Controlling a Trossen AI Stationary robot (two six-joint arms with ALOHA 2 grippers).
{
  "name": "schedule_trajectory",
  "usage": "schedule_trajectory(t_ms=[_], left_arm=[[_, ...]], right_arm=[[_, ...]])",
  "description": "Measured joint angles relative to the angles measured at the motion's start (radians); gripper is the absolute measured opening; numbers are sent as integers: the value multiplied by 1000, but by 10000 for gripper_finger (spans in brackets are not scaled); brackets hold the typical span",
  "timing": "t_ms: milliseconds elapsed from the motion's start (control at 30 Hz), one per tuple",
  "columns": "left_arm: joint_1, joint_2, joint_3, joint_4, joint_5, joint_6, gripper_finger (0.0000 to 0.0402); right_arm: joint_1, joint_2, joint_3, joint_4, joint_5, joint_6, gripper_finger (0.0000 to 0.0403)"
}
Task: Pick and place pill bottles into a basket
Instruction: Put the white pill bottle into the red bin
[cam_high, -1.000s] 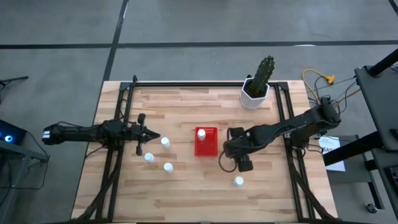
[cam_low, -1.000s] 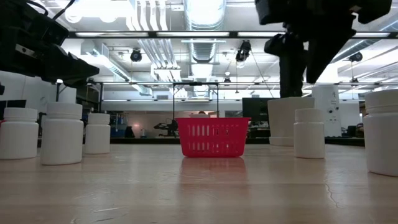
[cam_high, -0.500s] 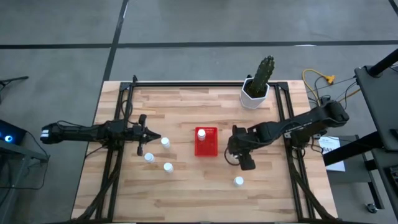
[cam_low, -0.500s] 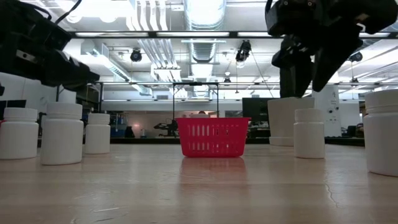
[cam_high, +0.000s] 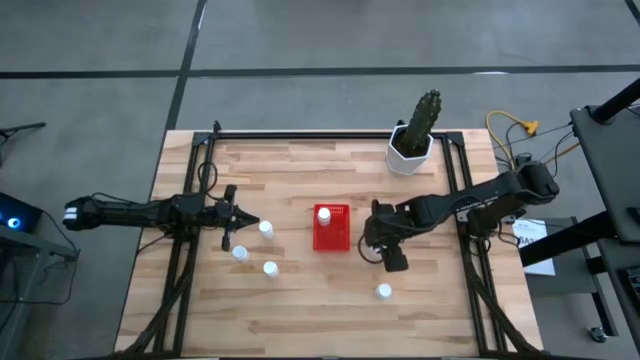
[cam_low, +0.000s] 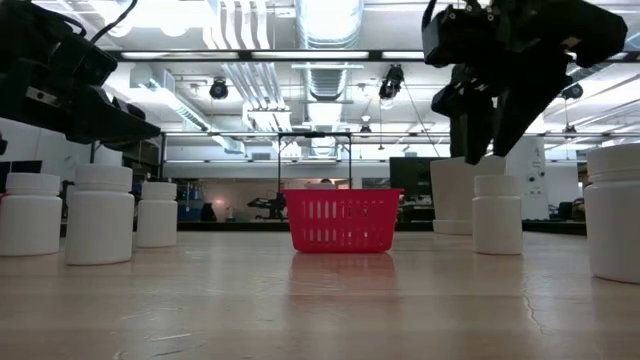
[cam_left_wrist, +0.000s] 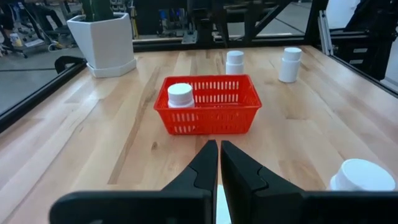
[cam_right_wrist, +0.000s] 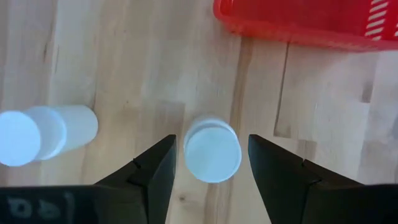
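Right gripper (cam_right_wrist: 210, 180) hangs above the table (cam_high: 300, 310) just right of the basket (cam_high: 331, 229), pointing down. Its wrist view looks straight onto 1 bottle (cam_right_wrist: 212, 150), upright on the wood, framed between the 2 spread fingers (cam_right_wrist: 155, 171) with a gap on each side. Part open, then, holding nothing. A 2nd bottle (cam_right_wrist: 43, 132) stands to one side of it, and the basket's red edge (cam_right_wrist: 298, 22) shows just beyond.

Over on the left, the left gripper (cam_high: 243, 220) waits low over the table, aimed at the basket. Its fingers (cam_left_wrist: 205, 168) are pressed together, empty.

In the basket: 1 bottle (cam_high: 323, 213), standing at the far end, cap up; the left wrist view shows it in one corner (cam_left_wrist: 181, 96).

Loose on the table from above: 3 bottles near the left gripper, 1 just beside its tip (cam_high: 265, 229), 1 nearer (cam_high: 240, 253), 1 nearer still (cam_high: 270, 268). Another (cam_high: 384, 291) sits alone toward the front, right of centre.

The cactus pot (cam_high: 409, 152) stands at the far right edge, well apart from it all.
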Motion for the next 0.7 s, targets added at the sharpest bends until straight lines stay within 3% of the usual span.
schedule_trajectory(t_ms=[700], left_arm=[[0, 6, 0, 1, 0, 0, 2]], right_arm=[[-5, 105, -10, 24, -6, -20, 189]])
